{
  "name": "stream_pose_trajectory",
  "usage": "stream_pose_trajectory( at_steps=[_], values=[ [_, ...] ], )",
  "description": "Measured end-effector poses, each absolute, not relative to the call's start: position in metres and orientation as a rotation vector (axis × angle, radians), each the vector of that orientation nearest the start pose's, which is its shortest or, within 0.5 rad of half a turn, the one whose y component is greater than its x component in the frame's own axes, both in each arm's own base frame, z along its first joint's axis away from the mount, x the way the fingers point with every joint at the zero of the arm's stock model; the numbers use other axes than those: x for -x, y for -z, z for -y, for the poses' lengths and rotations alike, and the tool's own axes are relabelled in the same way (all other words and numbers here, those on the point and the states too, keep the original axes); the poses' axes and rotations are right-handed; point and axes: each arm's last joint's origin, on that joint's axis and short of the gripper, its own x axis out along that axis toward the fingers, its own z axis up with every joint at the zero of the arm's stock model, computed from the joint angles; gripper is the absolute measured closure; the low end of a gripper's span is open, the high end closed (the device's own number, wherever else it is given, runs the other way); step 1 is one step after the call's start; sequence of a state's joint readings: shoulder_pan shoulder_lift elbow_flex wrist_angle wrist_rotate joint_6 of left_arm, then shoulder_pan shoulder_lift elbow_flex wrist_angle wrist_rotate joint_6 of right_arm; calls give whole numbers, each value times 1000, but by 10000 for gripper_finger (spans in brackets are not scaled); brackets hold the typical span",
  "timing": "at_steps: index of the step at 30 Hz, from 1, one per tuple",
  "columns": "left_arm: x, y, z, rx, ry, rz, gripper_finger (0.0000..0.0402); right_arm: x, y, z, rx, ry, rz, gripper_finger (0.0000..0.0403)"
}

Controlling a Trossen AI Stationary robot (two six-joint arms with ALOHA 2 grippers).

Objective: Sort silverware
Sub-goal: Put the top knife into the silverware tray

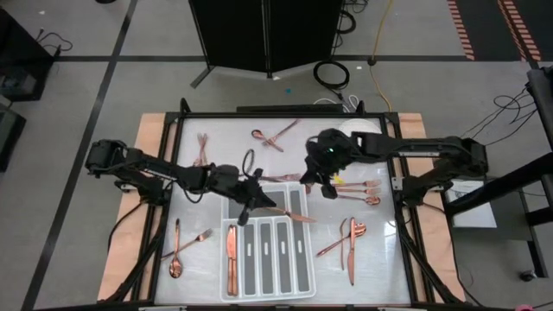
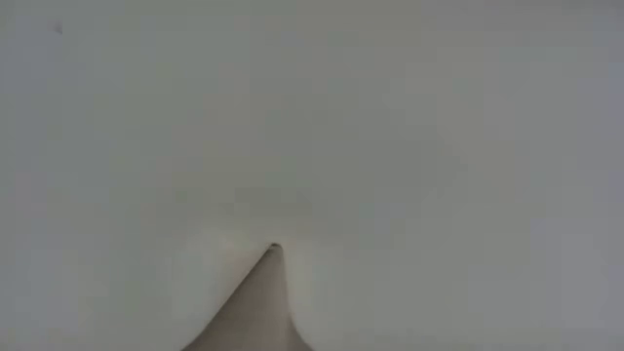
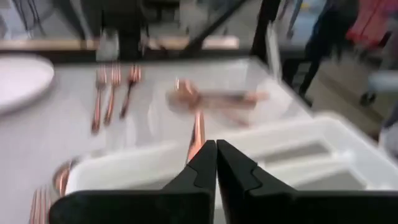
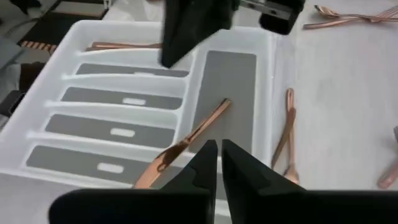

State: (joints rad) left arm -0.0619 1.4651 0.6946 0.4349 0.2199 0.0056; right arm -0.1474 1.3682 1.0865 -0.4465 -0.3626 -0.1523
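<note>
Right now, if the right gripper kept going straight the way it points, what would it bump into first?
Probably the copper knife lying slanted across the white tray. It sits just ahead of the right gripper, whose fingers are nearly closed, though how far below is hard to judge.

lab | framed robot table (image 1: 173,259) | floor cables (image 1: 333,73) | taped floor

Blank white surface (image 2: 390,117), small dark notch (image 2: 271,255)
</note>
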Motion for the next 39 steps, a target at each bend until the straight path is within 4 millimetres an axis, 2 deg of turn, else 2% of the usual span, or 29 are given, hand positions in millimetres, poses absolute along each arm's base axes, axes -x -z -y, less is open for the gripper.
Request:
stream_pose_trajectory(
  at_steps=[3,8,14,18,21,26,39],
  values=[
    [-305,-207,24,10,197,-504,357,-276,-281,25,-58,-259,-652,396],
    [-333,-202,22,-57,167,-697,314,-264,-262,20,-105,-244,-570,402],
    [-363,-172,26,-126,213,-917,278,-254,-232,19,-178,-225,-582,403],
    [-371,-168,26,-145,223,-924,270,-252,-224,19,-197,-219,-575,403],
    [-371,-164,26,-141,235,-944,269,-252,-221,17,-196,-225,-559,403],
    [-370,-163,30,-141,287,-950,269,-252,-220,12,-199,-243,-541,403],
    [-371,-159,33,-155,278,-950,269,-253,-220,1,-196,-208,-541,403]
  ],
)
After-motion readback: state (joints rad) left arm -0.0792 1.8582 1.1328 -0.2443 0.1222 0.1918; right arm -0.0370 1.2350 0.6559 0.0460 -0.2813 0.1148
